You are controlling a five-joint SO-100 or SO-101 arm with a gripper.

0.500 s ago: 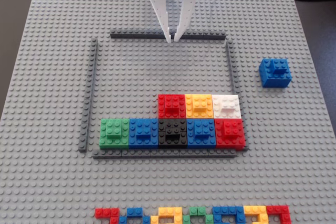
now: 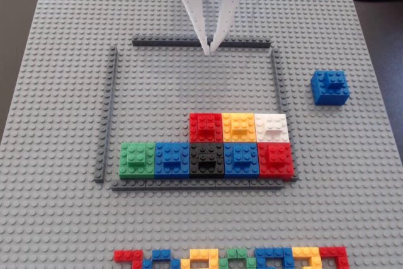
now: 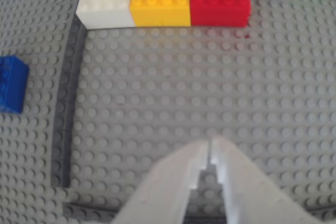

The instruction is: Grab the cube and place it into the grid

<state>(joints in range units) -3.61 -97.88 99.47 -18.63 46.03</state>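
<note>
White gripper (image 2: 210, 51) hung with its fingertips nearly touching and nothing between them, over the far strip of the grid (image 2: 276, 80). Well apart from it, the cube (image 2: 330, 87) sat outside the frame on the baseplate (image 2: 63, 61), to the right in the fixed view. Inside, eight blocks (image 2: 239, 127) filled the near rows. Reaching across with the jaws this narrow risked shoving the cube or clipping the right strip.

White plastic gripper (image 2: 209, 50), two tapered fingers (image 3: 168, 187), black cable behind.
</note>
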